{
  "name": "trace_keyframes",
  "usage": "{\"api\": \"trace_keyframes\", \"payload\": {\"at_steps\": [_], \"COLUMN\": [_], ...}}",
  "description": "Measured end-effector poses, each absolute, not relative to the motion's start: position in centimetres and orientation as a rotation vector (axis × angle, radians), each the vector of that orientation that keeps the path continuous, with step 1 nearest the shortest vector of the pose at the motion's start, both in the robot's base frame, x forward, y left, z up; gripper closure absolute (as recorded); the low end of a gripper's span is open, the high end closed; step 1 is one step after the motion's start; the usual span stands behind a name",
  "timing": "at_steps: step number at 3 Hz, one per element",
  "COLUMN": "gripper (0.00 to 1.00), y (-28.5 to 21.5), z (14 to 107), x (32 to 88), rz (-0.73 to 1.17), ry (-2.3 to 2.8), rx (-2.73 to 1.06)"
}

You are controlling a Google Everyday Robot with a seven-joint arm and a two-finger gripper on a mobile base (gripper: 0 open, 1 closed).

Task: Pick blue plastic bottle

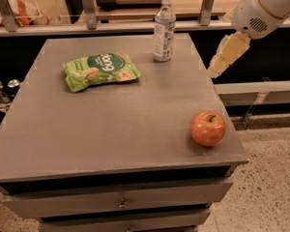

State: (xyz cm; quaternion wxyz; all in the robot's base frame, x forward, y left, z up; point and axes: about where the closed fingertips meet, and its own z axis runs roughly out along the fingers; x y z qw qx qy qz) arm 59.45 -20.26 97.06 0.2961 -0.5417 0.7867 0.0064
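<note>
The blue plastic bottle (pixel 164 30) stands upright at the far edge of the grey table (pixel 111 124), a little right of that edge's middle. Its base is flat on the top and its white cap (pixel 167 0) points straight up, so its long axis is vertical. The pale label wraps its middle. It stands free, with bare table all round it, which I would say leaves its sides open to a grasp from the right or the front. On the table's far-left part lies a green snack bag (pixel 100 70), flat and well apart from the bottle. A red apple (pixel 208 128) sits near the table's front-right corner, shorter than the bottle and also well away from it. The gripper (pixel 221 62) hangs off the table's right edge, toward the far end, slanting down and toward the table from the white arm (pixel 266 6) above it. It touches nothing and carries nothing; it is fully open. Placed there, it seems set to come in at the bottle sideways.
</note>
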Motion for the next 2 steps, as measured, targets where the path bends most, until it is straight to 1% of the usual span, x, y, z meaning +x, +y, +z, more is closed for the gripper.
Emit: {"api": "trace_keyframes", "payload": {"at_steps": [2], "gripper": [0.0], "y": [-18.5], "z": [96.3], "x": [67.5], "rz": [0.018], "ry": [2.074], "rx": [-1.244]}}
